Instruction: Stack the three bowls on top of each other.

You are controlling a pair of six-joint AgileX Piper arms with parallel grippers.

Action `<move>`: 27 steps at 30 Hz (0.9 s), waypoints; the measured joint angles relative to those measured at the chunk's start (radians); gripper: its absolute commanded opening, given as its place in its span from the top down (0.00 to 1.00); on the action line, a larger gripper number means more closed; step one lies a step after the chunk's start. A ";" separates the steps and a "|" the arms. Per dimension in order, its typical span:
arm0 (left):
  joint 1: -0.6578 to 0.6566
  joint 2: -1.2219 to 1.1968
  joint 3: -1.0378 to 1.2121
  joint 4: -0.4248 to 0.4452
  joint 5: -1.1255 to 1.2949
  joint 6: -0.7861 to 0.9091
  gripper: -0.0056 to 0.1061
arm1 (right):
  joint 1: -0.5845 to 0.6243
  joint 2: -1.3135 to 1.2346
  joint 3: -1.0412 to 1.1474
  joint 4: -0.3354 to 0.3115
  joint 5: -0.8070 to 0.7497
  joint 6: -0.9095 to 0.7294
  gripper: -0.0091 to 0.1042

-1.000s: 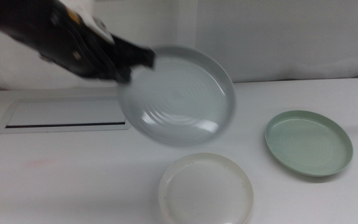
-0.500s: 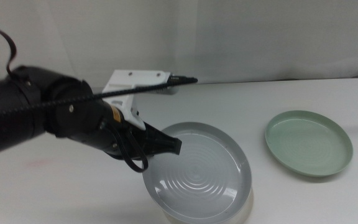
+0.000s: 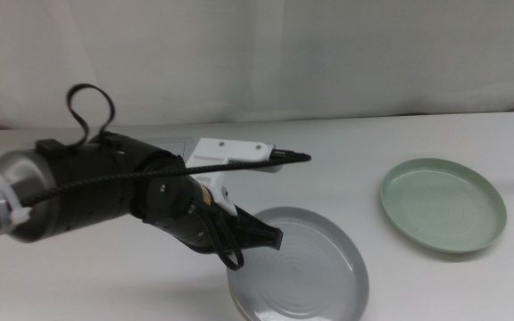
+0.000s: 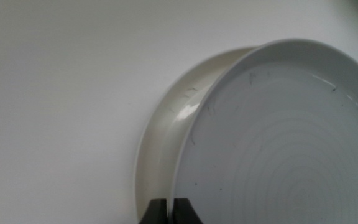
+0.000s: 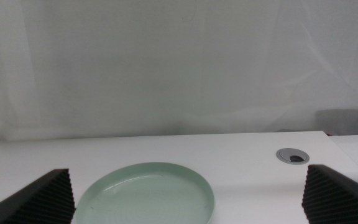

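The left gripper (image 3: 270, 239) reaches in low over the counter (image 3: 78, 276), its jaws clenched on the far-left rim of the blue-grey bowl (image 3: 302, 263). That bowl sits over the white bowl (image 4: 160, 134); the left wrist view shows the white rim peeking out as a crescent beside the blue-grey one, so the upper bowl looks slightly off-centre and perhaps tilted rather than fully nested. The step in hand seems to be seating the blue-grey bowl in the white one. Next, I judge, the jaws need to let go and lift clear without dragging the rim sideways

Further right, the pale green bowl (image 3: 443, 205) lies alone on the counter, well apart from the pair. The right gripper (image 5: 185, 193) waits facing it from the near side, out of the middle view, jaws released and spread wide. That bowl remains to be carried over and set on top, which calls for a rim grasp like the one used here
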 measured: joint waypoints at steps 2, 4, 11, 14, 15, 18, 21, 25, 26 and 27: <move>-0.002 0.016 0.000 0.000 -0.005 0.000 0.98 | 0.000 0.000 0.000 0.000 0.000 0.000 0.01; -0.002 0.028 0.000 0.000 -0.013 -0.002 0.98 | 0.000 0.000 0.000 0.000 0.000 0.000 0.01; -0.002 0.061 0.000 0.000 -0.034 -0.004 0.98 | 0.000 0.000 0.000 0.000 0.000 0.005 0.01; -0.002 0.080 0.000 0.000 -0.035 -0.004 0.98 | 0.000 0.000 0.000 0.000 0.000 0.005 0.01; -0.002 0.092 0.000 -0.002 -0.037 -0.006 0.98 | 0.000 0.000 0.000 0.000 0.000 0.005 0.01; -0.002 0.091 0.000 -0.004 -0.041 -0.006 0.97 | 0.000 0.000 0.000 0.000 0.000 0.005 0.01; -0.002 0.091 0.000 -0.004 -0.050 -0.006 0.80 | 0.000 0.000 0.000 0.000 0.000 0.005 0.01; -0.002 0.091 0.000 -0.004 -0.054 -0.006 0.34 | 0.000 0.000 0.000 0.000 0.000 0.005 0.01; -0.002 0.091 0.000 -0.004 -0.054 -0.006 0.18 | 0.000 0.000 0.000 0.000 0.000 0.005 0.01; -0.002 0.091 -0.002 -0.004 -0.054 -0.006 0.12 | 0.000 0.000 0.000 0.000 0.000 0.005 0.01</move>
